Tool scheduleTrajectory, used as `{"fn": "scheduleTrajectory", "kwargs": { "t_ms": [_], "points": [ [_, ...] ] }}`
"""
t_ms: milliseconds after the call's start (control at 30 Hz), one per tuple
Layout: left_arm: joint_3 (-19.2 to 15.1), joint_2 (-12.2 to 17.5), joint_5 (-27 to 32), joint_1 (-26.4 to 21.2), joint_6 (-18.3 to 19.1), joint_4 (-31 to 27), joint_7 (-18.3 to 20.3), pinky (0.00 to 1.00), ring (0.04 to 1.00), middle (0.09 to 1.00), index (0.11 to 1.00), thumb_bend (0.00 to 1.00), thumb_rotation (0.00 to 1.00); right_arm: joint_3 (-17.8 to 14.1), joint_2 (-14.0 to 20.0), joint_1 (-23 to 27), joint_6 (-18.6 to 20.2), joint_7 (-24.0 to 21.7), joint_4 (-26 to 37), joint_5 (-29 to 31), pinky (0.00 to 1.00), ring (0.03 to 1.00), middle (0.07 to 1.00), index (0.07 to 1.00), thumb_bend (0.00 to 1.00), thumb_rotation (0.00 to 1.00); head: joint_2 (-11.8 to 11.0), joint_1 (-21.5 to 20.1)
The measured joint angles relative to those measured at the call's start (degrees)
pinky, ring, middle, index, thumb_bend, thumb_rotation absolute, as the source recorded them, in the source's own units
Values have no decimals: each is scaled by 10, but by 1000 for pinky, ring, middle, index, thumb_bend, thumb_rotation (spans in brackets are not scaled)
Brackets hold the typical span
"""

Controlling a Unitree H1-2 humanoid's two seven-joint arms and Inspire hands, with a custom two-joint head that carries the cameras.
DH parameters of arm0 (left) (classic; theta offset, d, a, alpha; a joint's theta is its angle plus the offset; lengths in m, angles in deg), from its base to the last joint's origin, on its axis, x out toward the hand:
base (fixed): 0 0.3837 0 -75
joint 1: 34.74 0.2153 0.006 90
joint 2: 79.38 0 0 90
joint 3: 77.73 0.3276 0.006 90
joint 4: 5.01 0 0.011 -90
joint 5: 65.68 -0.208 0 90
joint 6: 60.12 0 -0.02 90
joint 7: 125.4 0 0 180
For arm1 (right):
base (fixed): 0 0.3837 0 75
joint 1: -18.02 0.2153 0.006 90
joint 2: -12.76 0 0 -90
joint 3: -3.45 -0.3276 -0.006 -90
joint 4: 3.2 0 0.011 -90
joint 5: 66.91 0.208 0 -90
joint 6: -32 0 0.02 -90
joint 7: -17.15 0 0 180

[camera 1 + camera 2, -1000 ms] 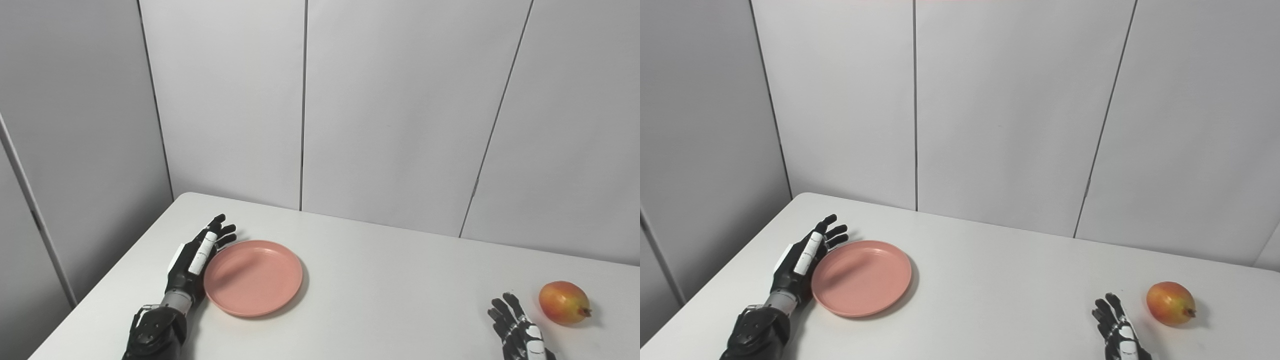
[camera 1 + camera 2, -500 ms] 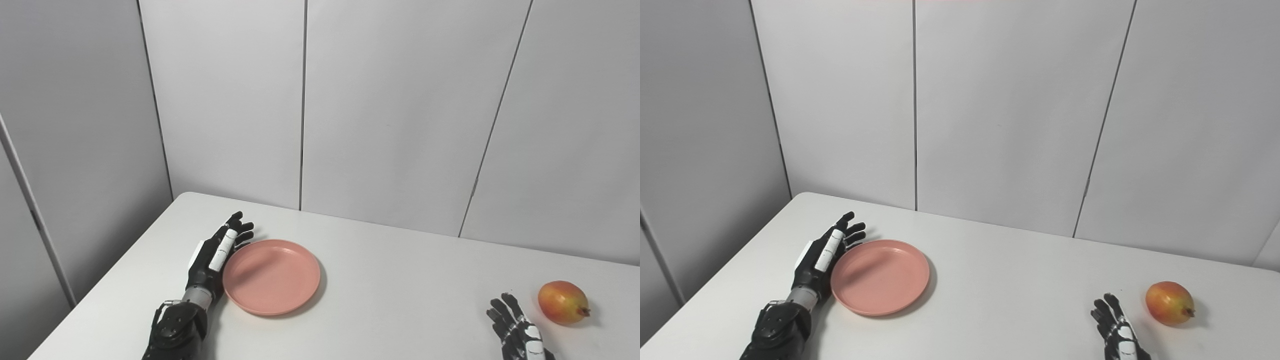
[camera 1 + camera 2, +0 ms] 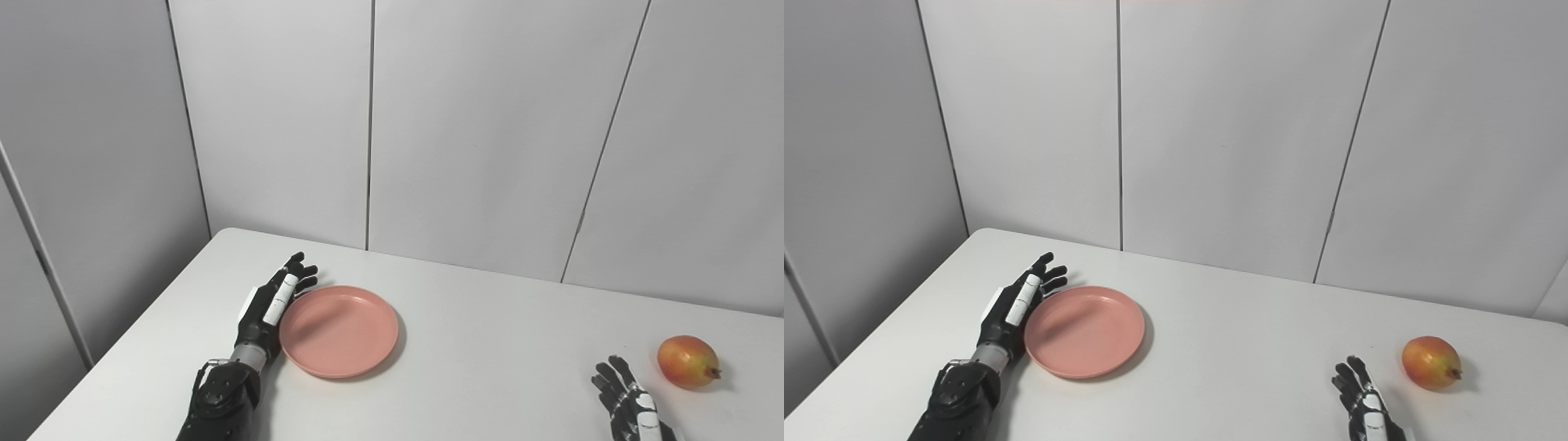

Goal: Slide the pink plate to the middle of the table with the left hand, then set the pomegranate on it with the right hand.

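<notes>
A round pink plate [image 3: 339,331] lies flat on the white table [image 3: 490,343], left of the middle. My left hand [image 3: 269,305] rests open on its edge against the plate's left rim, fingers stretched toward the far wall. A red and yellow pomegranate [image 3: 687,361] sits on the table at the far right. My right hand [image 3: 631,404] is at the bottom edge, a little left of the fruit and apart from it, fingers spread and holding nothing. Its wrist is cut off by the frame.
Grey wall panels [image 3: 478,135] stand right behind the table's far edge. The table's left edge [image 3: 128,343] runs diagonally close to my left forearm [image 3: 217,404]. Bare tabletop stretches between the plate and the pomegranate.
My left hand has pushed the plate to the right, most of it in the first half second. The camera has tilted slightly, shifting the scene up. The right hand and pomegranate stayed put.
</notes>
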Motion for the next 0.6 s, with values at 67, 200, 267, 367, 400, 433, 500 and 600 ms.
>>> {"fn": "scheduleTrajectory", "kwargs": {
  "t_ms": [67, 200, 267, 367, 400, 433, 500, 600],
  "points": [
    [-2, -8, 6, 1, 13, -8, 0, 832, 862, 835, 878, 929, 754, 0, -1, -1, 2, 1, 1, 0, 998, 929, 916, 922, 792, 977, 2, -3],
    [-7, -21, 35, 1, 47, -27, 9, 860, 888, 850, 907, 930, 775, 3, -3, -2, 7, 3, 4, 0, 1000, 929, 916, 921, 802, 972, 5, -7],
    [-6, -24, 39, 2, 59, -34, 11, 852, 890, 860, 915, 927, 790, 4, -3, -3, 8, 3, 6, 0, 1000, 933, 921, 925, 799, 977, 9, -9],
    [-6, -25, 45, 1, 71, -38, 13, 865, 889, 870, 915, 936, 785, 6, -4, -5, 18, 5, 9, -2, 1000, 931, 919, 924, 796, 979, 11, -11],
    [-6, -25, 49, 1, 73, -38, 14, 863, 887, 871, 915, 940, 785, 6, -5, -5, 22, 6, 10, -3, 1000, 930, 919, 922, 795, 978, 12, -12],
    [-6, -25, 51, 0, 75, -38, 15, 862, 886, 870, 914, 942, 784, 7, -5, -6, 23, 7, 11, -3, 1000, 930, 918, 922, 794, 978, 14, -14],
    [-5, -25, 51, 0, 78, -38, 16, 845, 882, 864, 910, 936, 792, 7, -7, -7, 27, 8, 13, -4, 1000, 928, 916, 919, 784, 982, 14, -14],
    [0, -25, 50, -2, 82, -38, 16, 815, 872, 849, 903, 940, 773, 7, -8, -8, 27, 8, 14, -5, 1000, 929, 919, 920, 784, 983, 18, -19]
  ]
}}
